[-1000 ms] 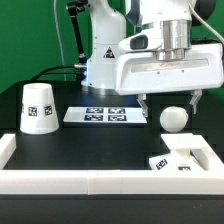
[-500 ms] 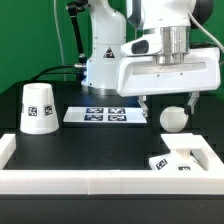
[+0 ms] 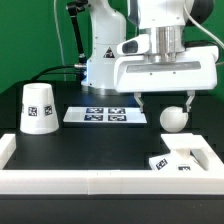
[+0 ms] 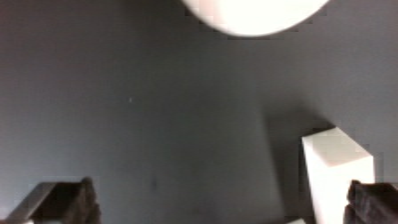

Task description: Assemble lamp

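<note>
The pincer (image 3: 165, 102) hung empty with its jaws spread wide, low over the black table (image 3: 95, 148). The bulb (image 3: 174, 118) sat on the table close by. In the exterior view the ball seemed to lie between the two fingers, but the wrist view put the bulb (image 4: 258, 12) at the far edge of the picture, well off from the pincer (image 4: 217, 205), so it was probably not yet lined up. The step in hand was most likely the pickup of the bulb. To do it well, the arm would need to bring the ball to the middle of the gap before descending. The pads should then meet the ball at its widest line, since a round part rolls away from an off-centre squeeze. The base (image 3: 185, 155) lay near, toward the exterior view's right, and the fingers should keep off its corner (image 4: 338, 160). The shade (image 3: 38, 108) stood well apart, left of the marker board (image 3: 104, 116) in the exterior view.
</note>
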### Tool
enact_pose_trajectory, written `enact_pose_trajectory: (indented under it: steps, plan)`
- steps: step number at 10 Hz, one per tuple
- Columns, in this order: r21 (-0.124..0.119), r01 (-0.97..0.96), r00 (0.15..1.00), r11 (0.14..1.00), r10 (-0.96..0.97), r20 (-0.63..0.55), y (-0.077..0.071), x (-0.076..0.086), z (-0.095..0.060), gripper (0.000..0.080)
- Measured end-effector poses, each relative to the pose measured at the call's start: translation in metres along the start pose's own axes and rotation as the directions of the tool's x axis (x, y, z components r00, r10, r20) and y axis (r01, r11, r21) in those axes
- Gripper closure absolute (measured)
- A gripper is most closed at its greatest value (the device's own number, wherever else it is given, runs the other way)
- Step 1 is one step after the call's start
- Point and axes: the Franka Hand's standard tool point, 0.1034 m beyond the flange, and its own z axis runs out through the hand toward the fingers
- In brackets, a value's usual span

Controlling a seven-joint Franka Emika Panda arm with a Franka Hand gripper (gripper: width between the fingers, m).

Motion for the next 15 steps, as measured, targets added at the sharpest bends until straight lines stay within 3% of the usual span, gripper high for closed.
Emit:
enact_pose_trajectory:
  steps: [2, 4, 10, 13, 15]
  plan:
    - [0.004, -0.133, 0.991, 0.991, 0.132, 0.008, -0.004, -0.012, 0.003, 0.0101]
    - [0.009, -0.243, 0.970, 0.970, 0.243, 0.013, -0.004, -0.012, 0.003, 0.0101]
    - [-0.012, -0.175, 0.984, 0.984, 0.175, 0.027, -0.009, -0.050, 0.012, 0.0101]
    - [-0.018, -0.155, 0.987, 0.988, 0.156, 0.045, -0.007, -0.048, 0.012, 0.0101]
    - [-0.040, -0.102, 0.982, 0.994, 0.107, 0.156, 0.005, -0.045, 0.013, 0.0101]
